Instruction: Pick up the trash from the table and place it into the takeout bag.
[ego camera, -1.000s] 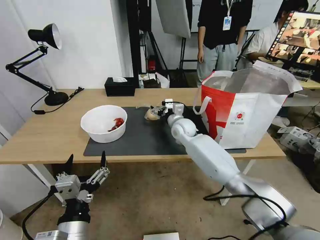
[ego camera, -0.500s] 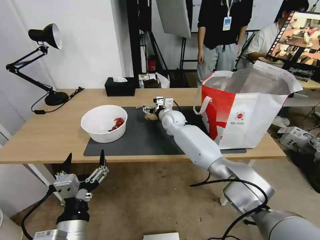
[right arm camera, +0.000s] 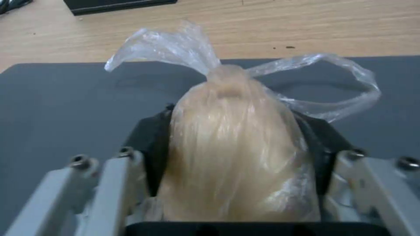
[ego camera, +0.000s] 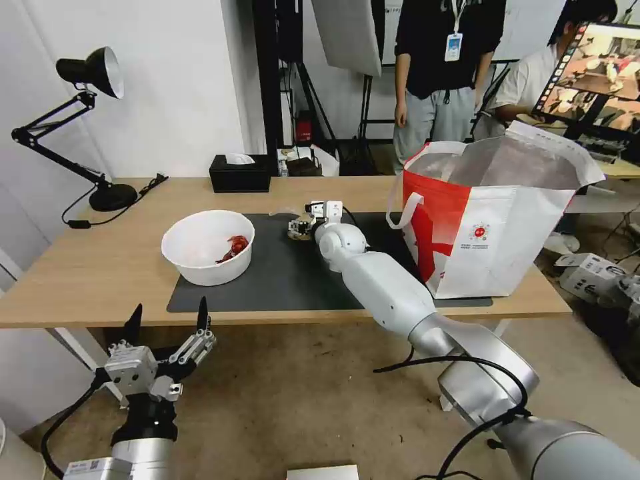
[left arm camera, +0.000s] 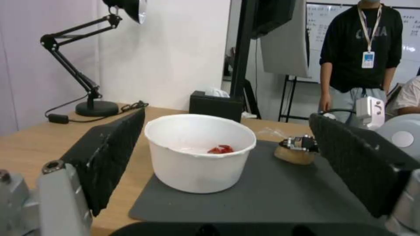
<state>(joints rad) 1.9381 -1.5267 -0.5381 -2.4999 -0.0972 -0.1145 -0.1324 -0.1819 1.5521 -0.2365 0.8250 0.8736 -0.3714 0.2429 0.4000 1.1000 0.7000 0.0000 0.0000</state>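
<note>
My right gripper (right arm camera: 236,183) is clamped on the clear bag (right arm camera: 232,147); next it needs lifting over to the takeout bag (ego camera: 493,220). Left gripper (ego camera: 167,333) parked, fingers apart.

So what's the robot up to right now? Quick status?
Right gripper shut on clear bag with beige lump, over mat. Left gripper open, parked above table height. Takeout bag open, path unobstructed.

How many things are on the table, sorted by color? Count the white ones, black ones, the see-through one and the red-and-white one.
White: 1, the bowl
Black: 2, the tissue box and the desk lamp
See-through: 1, the clear bag with beige lump, between the right gripper's fingers
Red-and-white: 1, the takeout bag
Total: 5
</note>
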